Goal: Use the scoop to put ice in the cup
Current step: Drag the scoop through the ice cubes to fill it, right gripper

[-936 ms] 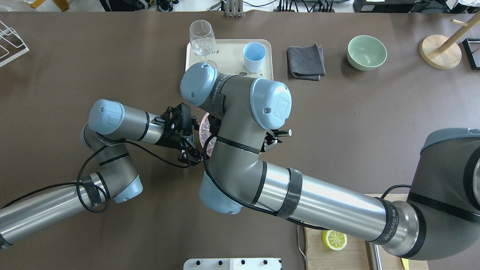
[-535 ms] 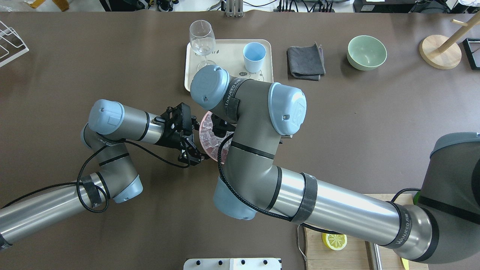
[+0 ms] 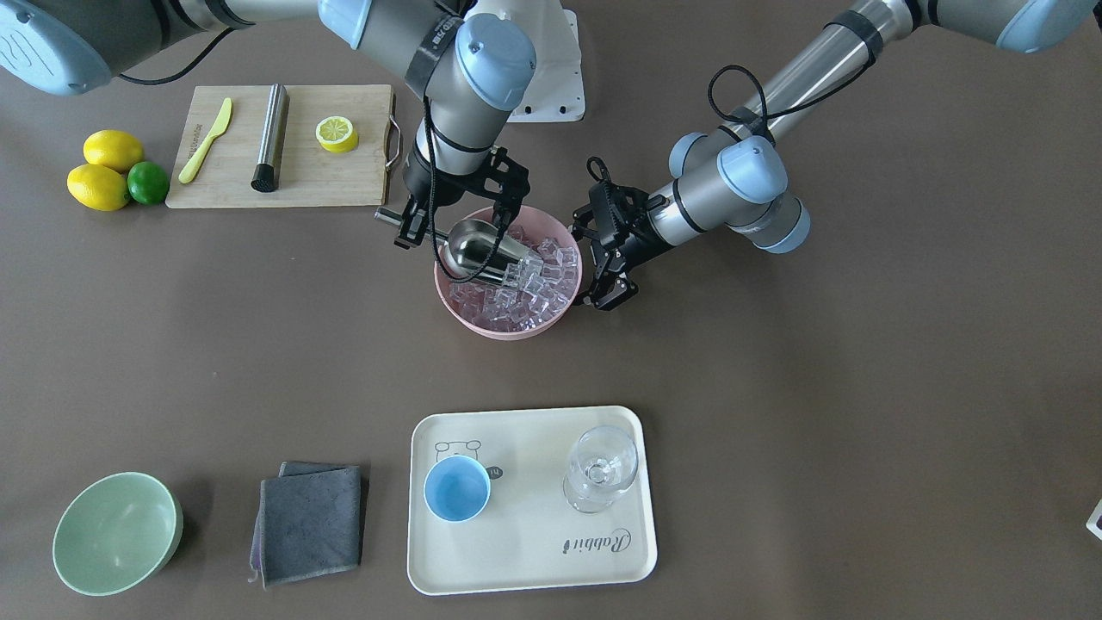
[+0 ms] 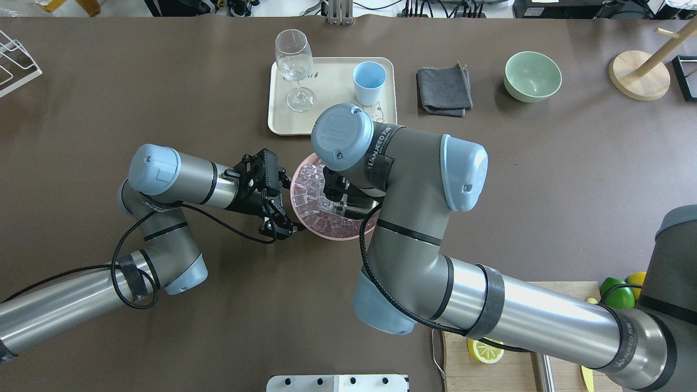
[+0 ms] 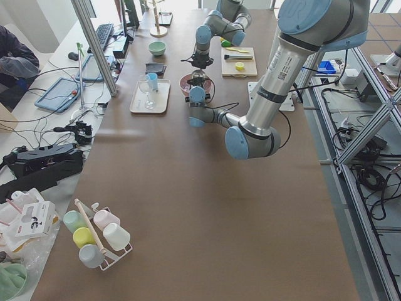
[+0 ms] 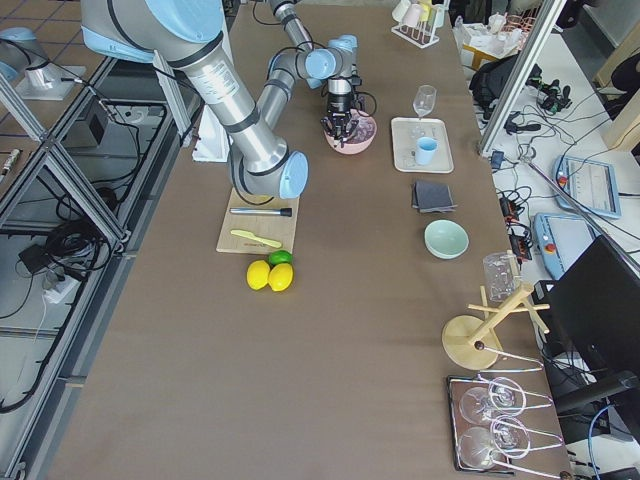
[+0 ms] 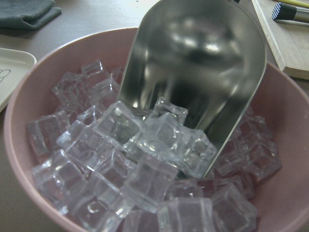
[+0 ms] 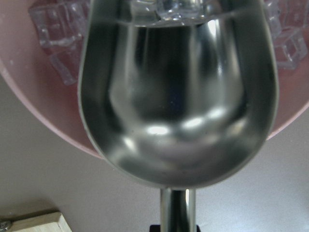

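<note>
A pink bowl (image 3: pixel 508 331) holds the ice (image 3: pixel 525 293), several clear cubes. My right gripper (image 3: pixel 422 226) is shut on the handle of the steel scoop (image 3: pixel 478 250). The scoop's trough lies tilted in the bowl with its mouth against the ice, as the left wrist view (image 7: pixel 193 72) and right wrist view (image 8: pixel 178 96) show; the trough has some ice cubes in its mouth. My left gripper (image 3: pixel 594 263) is open beside the bowl's rim. The light-blue cup (image 3: pixel 456 488) stands empty on the cream tray (image 3: pixel 534 551), away from both grippers.
A clear stemmed glass (image 3: pixel 601 469) shares the tray. A grey cloth (image 3: pixel 310 521) and a pale green bowl (image 3: pixel 116 532) lie beside it. Behind the right arm is a cutting board (image 3: pixel 284 185) with a steel cylinder (image 3: pixel 271 133), half lemon, yellow knife; lemons and a lime nearby.
My right arm has swung toward the view's right, uncovering the pink bowl, but the scoop has moved only a little. My left arm has not moved.
</note>
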{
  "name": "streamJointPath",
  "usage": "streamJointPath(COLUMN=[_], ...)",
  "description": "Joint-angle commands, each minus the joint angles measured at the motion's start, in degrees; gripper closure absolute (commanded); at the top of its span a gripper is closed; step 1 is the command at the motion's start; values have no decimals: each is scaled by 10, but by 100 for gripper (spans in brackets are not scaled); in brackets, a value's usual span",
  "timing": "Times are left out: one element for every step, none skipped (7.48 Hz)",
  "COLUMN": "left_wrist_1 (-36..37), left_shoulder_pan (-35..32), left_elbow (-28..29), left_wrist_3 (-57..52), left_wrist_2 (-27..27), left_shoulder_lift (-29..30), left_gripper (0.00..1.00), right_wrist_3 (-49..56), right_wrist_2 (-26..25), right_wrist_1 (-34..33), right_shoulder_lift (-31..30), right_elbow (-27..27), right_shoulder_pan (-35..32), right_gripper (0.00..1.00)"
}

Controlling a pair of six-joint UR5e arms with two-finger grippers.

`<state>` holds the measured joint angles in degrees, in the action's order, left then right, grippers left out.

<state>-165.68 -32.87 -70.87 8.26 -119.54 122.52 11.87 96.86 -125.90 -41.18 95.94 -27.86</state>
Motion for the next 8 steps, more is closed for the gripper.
streamJointPath(left_wrist_1=[1,1,1,1,1,1,1,1], left_shoulder_pan=[0,0,0,0,-1,0,0,-1], left_elbow=[-1,-1,-1,-1,-1,-1,-2,-2], left_wrist_3=[0,0,0,0,0,0,0,0], left_wrist_2=[-1,0,0,-1,-1,-3,-3,-3], left_shoulder_lift=[0,0,-1,0,-1,-1,-1,-1], left_gripper=[2,1,1,2,2,2,2,1], right_wrist_3=[-39,-61,-89,-115,-120,-127,-141,-144], right_wrist_2=[1,9,14,17,19,22,26,26], right_wrist_1=[45,72,106,132,150,162,180,188], right_shoulder_lift=[-48,-57,-66,-72,-79,-85,-88,-95], right_elbow=[49,52,52,50,50,53,55,63], right_shoulder_pan=[0,0,0,0,1,1,1,1], right_gripper=[100,100,100,100,100,100,100,100])
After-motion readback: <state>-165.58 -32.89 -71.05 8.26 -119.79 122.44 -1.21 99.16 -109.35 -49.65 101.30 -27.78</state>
